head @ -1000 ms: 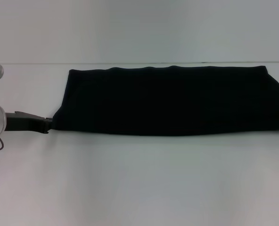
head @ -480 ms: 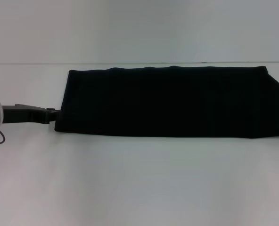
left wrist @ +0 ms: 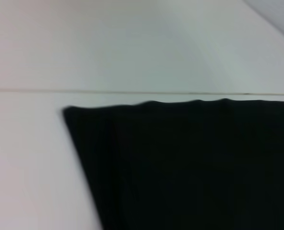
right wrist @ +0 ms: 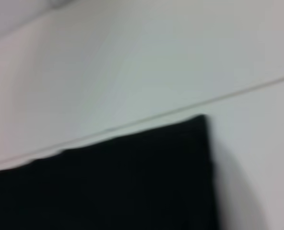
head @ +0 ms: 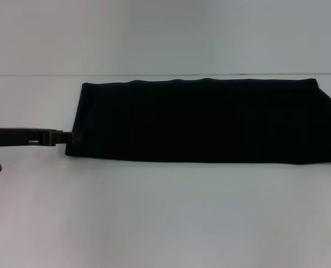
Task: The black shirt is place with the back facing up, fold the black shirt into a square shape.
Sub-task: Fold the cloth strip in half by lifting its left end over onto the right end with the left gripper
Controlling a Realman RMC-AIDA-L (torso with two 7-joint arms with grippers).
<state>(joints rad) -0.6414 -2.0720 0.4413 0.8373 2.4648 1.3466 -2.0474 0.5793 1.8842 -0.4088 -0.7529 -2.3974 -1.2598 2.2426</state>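
The black shirt (head: 204, 120) lies flat on the white table as a long folded band, plain black side up, with no lettering showing. Its right end reaches the head view's right edge. My left gripper (head: 67, 136) reaches in level from the left, and its tip meets the shirt's left edge near the near-left corner. The left wrist view shows the shirt's far-left corner (left wrist: 195, 163). The right wrist view shows the shirt's far-right corner (right wrist: 118, 182). My right gripper shows in no view.
The white table (head: 165, 212) runs wide in front of the shirt and to its left. Its far edge (head: 42, 75) meets a pale wall just behind the shirt.
My left gripper has moved a little farther from me and right, up to the shirt's left edge. The shirt's near-left corner, which stuck out towards the gripper, now sticks out a little less.
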